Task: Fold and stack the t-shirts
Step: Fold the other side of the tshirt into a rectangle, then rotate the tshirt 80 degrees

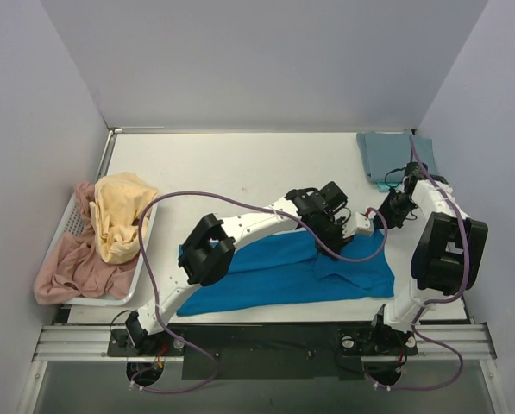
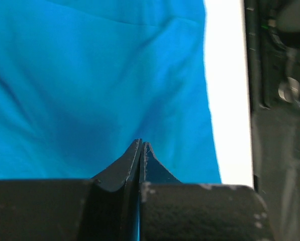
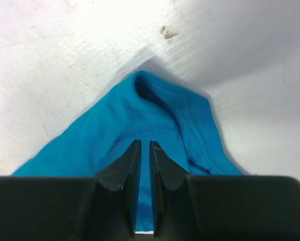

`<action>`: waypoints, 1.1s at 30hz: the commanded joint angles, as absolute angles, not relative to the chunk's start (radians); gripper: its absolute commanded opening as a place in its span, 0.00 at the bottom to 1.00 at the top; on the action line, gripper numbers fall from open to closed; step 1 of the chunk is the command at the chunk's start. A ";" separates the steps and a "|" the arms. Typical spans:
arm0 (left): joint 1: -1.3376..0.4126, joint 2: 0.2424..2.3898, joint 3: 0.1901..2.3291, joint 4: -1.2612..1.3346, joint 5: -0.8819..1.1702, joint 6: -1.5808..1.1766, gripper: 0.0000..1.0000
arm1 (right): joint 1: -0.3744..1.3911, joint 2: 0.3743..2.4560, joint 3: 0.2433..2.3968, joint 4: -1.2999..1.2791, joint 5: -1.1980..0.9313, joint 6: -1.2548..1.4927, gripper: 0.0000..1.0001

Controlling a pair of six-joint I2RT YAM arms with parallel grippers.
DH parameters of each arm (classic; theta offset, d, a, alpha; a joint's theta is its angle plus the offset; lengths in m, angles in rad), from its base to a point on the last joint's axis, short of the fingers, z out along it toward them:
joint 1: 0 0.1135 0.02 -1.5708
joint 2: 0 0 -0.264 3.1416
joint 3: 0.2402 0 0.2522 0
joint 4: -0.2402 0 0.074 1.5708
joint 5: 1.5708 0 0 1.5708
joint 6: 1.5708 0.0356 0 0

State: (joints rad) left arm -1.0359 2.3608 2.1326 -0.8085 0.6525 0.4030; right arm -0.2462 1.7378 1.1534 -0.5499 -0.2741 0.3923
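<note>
A bright blue t-shirt (image 1: 266,276) lies spread along the near part of the table. My left gripper (image 1: 333,226) is over the middle of its right part; in the left wrist view (image 2: 140,143) the jaws are pressed together above the blue cloth (image 2: 89,75). My right gripper (image 1: 383,216) is at the shirt's far right corner; in the right wrist view (image 3: 144,144) it is closing over the blue cloth (image 3: 155,105), which rises in a peak toward it. A dull teal t-shirt (image 1: 393,155) lies folded at the back right.
A white tray (image 1: 70,211) at the left edge holds a crumpled pale yellow-orange shirt (image 1: 119,211) and a dusty pink shirt (image 1: 72,267) hanging over its side. Grey walls enclose the table. A black rail (image 1: 257,341) runs along the near edge.
</note>
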 commanded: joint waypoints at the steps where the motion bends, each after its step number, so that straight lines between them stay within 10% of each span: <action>1: -1.049 2.399 2.172 -0.617 0.520 0.305 0.04 | -0.238 1.667 1.158 -0.603 -0.271 0.397 0.07; 12: -1.069 2.372 1.991 -0.749 0.647 0.454 0.05 | -0.235 1.742 1.063 -0.551 -0.298 0.439 0.00; 28: -0.907 2.266 2.284 -1.195 0.699 0.526 0.35 | -0.178 1.948 1.221 -0.606 -0.186 0.443 0.00; 33: -0.666 2.042 1.919 -1.117 0.646 0.531 0.35 | -0.101 2.055 1.412 -0.687 -0.201 0.482 0.00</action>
State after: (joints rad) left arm -0.8639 2.2551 2.1407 -1.0737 0.6697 0.5137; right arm -0.1638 1.9587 1.2888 -0.6491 -0.2295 0.4343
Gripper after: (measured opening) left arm 0.349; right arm 0.001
